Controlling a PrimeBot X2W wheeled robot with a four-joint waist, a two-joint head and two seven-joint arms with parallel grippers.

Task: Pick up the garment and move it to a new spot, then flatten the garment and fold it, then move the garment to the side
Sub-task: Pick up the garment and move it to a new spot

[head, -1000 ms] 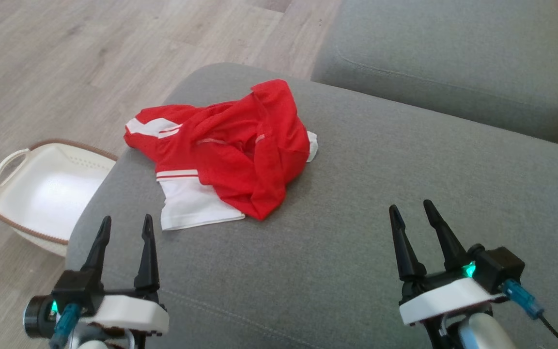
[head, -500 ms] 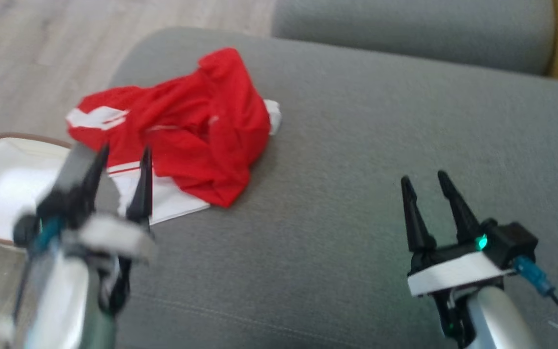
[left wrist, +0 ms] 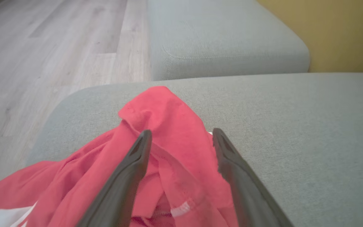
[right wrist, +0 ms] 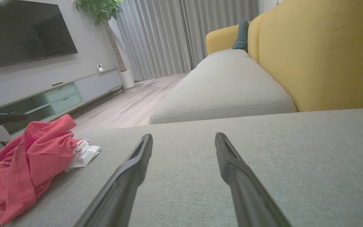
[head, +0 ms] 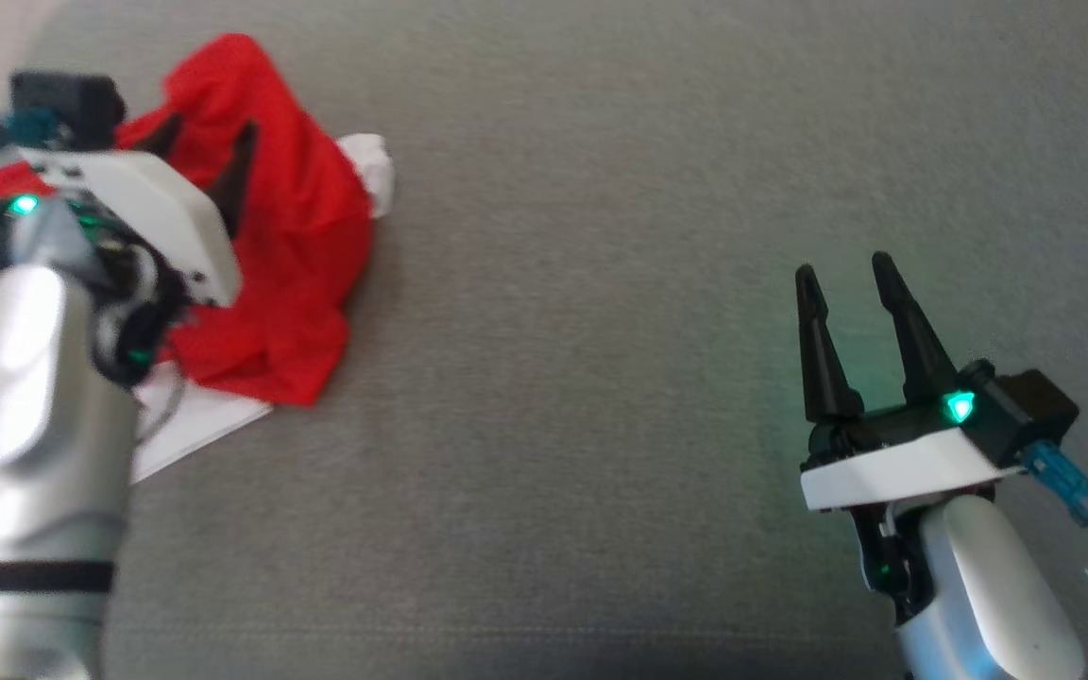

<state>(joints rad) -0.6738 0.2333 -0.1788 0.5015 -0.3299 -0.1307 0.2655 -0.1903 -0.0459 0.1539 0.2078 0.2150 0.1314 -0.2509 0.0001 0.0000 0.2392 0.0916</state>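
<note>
Garment (head: 303, 283): crumpled red-and-white heap at the left end of the sofa cushion (head: 620, 312).
Left tool (head: 207, 137): fingers wide, straddling the raised red fold, gripping nothing.
Right tool (head: 842, 266): wide, empty, well apart.
Recommendation: lower onto the ridge; pinch several layers before lifting.

Item: left claw (head: 209, 129). It has moved from the near left edge of the sofa cushion (head: 601, 331) forward to the garment (head: 303, 255). Its two fingers now stand over the red cloth, one either side of a raised fold.
Item: head camera. It has swung downward. The garment's shift to upper left in its view is framing, not movement.
</note>
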